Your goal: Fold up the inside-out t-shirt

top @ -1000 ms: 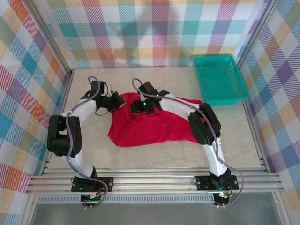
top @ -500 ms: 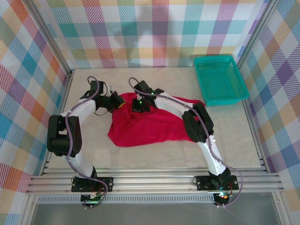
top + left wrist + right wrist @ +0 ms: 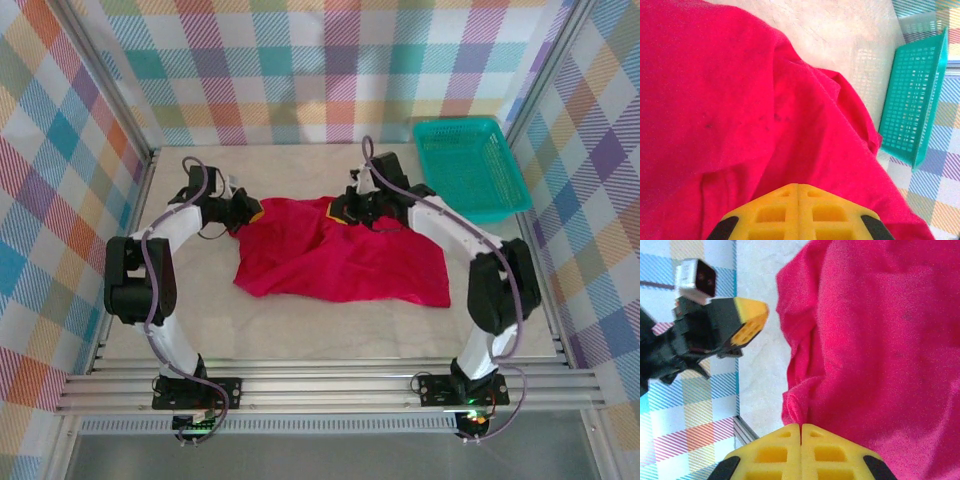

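Seen from above, the bright red cloth t-shirt [image 3: 340,265] lies spread and rumpled mid-way across the pale table [image 3: 330,330]. Its far edge runs between the left gripper [image 3: 254,212] and the right gripper [image 3: 337,210]. A teal plastic mesh basket [image 3: 468,170] sits apart at the far right.

The right wrist view adds yellow fingers [image 3: 775,455] clenched on a red fold, and a sliver of table between the left gripper's tip and the t-shirt's edge.

The left wrist view shows that gripper's fingers pressed together over cloth; they pinch none.

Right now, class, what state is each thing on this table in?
t-shirt: unfolded, spread out.
left gripper: shut, empty, near the t-shirt's far left corner.
right gripper: shut on the t-shirt's far edge.
basket: upright, empty.
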`<state>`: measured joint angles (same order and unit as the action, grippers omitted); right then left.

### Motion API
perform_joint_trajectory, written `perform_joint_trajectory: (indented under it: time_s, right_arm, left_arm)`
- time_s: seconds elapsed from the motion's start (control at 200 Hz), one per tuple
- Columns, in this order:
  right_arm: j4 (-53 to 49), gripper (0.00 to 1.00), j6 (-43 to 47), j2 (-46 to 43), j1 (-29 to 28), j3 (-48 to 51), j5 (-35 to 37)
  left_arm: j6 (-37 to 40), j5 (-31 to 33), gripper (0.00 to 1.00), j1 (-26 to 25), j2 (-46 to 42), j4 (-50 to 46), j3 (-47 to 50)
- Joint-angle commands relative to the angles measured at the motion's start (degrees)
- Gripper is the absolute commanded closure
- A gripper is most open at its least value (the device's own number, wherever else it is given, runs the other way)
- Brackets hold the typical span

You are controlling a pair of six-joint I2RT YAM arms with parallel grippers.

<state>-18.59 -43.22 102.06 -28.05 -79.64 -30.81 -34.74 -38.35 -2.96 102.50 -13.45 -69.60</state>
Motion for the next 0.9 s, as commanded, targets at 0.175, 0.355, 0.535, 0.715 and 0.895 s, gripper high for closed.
perform_joint_trajectory:
  time_s: [0.175,0.355,0.535,0.715,0.895]
  right_arm:
    - [1.77,0.96,-4.58,14.76,-0.93,-7.02,-7.47]
    - [-10.13,0.38,2.97,10.75,-0.02,-8.32,4.91]
    - [-14.77,0.41,8.93,2.12,-0.28,-0.72,14.50]
    - [-8.67,0.51,7.16,-1.06,-2.96,7.64,10.83]
    - [-1.15,0.35,2.82,2.84,-2.97,12.92,5.77]
  left_arm:
    - [19.24,4.47,0.45,-11.73,-13.08,-3.00,4.24]
    - [21.55,4.75,0.39,-16.27,-14.21,3.96,10.18]
    - [21.73,6.73,0.45,-16.55,-12.47,1.87,9.72]
    - [19.50,4.66,0.55,-16.55,-9.94,4.13,9.72]
    - [19.77,3.48,0.56,-17.12,-7.45,4.79,9.87]
